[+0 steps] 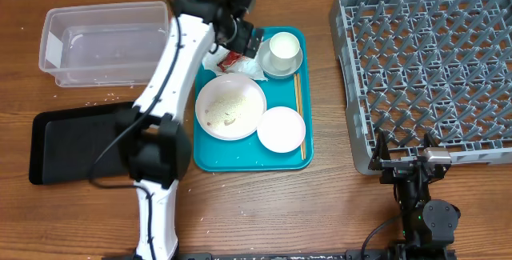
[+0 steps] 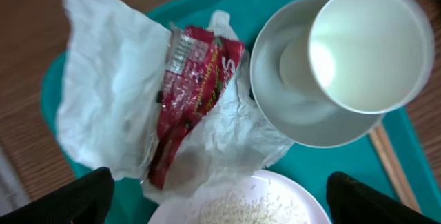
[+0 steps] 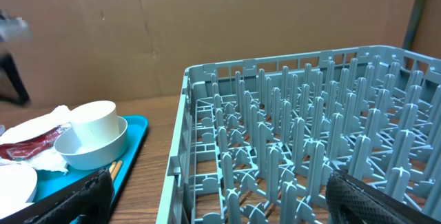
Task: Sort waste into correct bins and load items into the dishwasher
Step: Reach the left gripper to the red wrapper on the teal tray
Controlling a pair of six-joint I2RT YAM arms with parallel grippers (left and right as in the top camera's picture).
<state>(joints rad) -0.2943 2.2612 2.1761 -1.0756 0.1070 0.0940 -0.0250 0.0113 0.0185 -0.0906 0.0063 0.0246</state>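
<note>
On the teal tray [image 1: 296, 150] lie a white plate [image 1: 230, 106] with loose rice [image 2: 241, 209], a small white bowl [image 1: 281, 129], a white cup [image 1: 284, 48] standing in a second bowl [image 1: 267, 66], chopsticks [image 1: 299, 108], a crumpled white napkin [image 2: 110, 107] and a red sauce packet [image 2: 196, 86] on it. My left gripper [image 2: 217, 200] is open just above the napkin and packet. My right gripper [image 1: 404, 150] is open and empty at the front edge of the grey dish rack [image 1: 424, 60]. The clear tub [image 1: 104, 42] and black tray [image 1: 76, 144] stand left.
Rice grains are scattered on the wooden table near the clear tub. In the right wrist view the dish rack [image 3: 303, 134] fills the foreground, with the cup and bowl [image 3: 93, 138] to its left. My left arm crosses above the black tray.
</note>
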